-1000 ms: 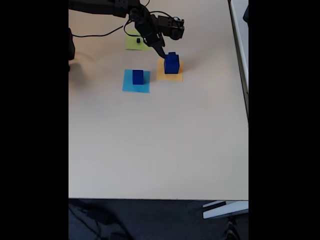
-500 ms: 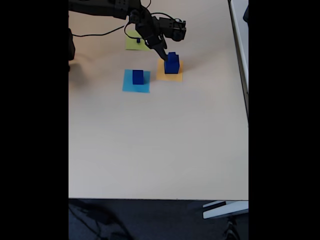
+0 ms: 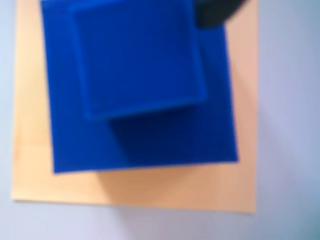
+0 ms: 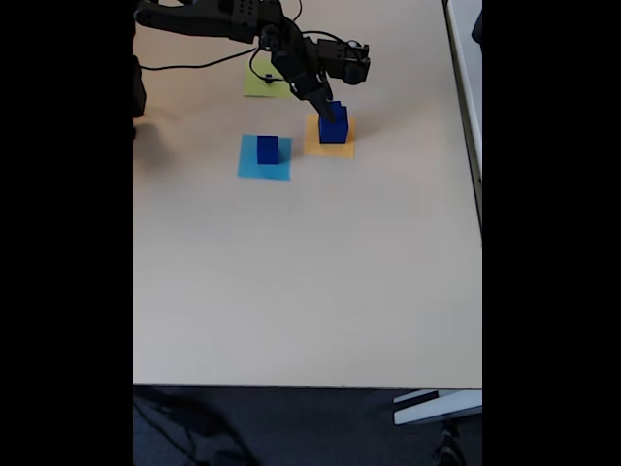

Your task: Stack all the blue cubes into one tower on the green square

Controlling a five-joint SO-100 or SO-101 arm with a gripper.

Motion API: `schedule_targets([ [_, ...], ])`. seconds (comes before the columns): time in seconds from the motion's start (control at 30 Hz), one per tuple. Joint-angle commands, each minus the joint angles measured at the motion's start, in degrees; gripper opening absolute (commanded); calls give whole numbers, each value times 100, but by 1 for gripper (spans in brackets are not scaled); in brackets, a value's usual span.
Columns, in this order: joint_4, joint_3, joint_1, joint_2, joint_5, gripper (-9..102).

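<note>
No lower now than a second ago, the fingers (image 3: 215,12) show in the wrist view as a dark blur at the upper right, touching the smaller blue cube (image 3: 137,55), which sits skewed on the large cube (image 3: 145,135) over the orange square (image 3: 135,185); whether they grip it I cannot tell. In the fixed view they (image 4: 328,109) crowd that pair in the upper middle, right of the cube (image 4: 268,149) on the light-blue square (image 4: 264,169), with the green square (image 4: 258,87) above on the counter (image 4: 310,282). A one-sided nudge could slide the skewed top cube off.

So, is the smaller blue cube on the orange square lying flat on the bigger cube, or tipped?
Flat: in the wrist view the smaller cube rests on the bigger cube, slightly rotated against it.
</note>
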Motion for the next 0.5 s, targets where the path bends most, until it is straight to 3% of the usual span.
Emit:
schedule_targets([
  [0.0,-70,-422,-97,35,35,22],
  [0.47,-79,-633,-185,-211,105,21],
])
